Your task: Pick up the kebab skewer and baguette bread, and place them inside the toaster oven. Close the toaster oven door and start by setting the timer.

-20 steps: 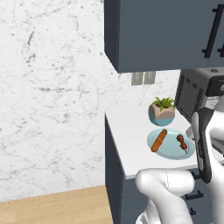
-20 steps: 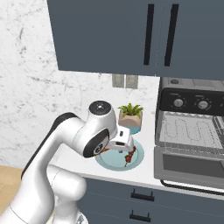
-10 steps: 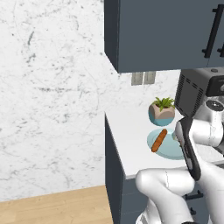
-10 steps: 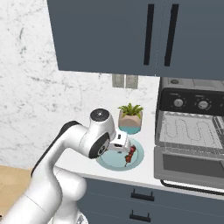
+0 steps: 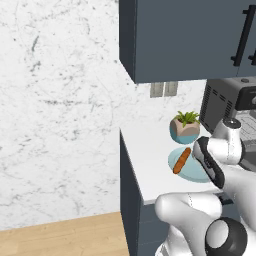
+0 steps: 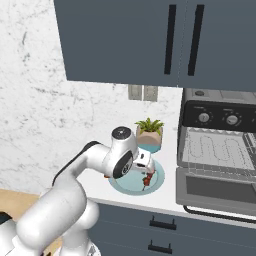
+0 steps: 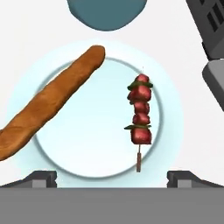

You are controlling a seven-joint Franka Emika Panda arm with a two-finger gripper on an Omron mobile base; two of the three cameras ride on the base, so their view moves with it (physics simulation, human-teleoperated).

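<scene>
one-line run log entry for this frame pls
phase: pre-grasp | end effector: open, above light-blue plate | kebab skewer: on plate, not gripped | baguette bread: on plate | toaster oven door: open

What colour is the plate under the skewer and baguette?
Light blue plate with a paler centre, clearest in the hand view.

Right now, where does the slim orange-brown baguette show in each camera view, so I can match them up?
Left base view: slim orange-brown baguette lies on the light-blue round plate, centre-right.
Right base view: I can't make it out; the arm covers that side of the plate.
Hand view: baguette runs diagonally across the plate's left.
Shared landmark: the plate.
</scene>
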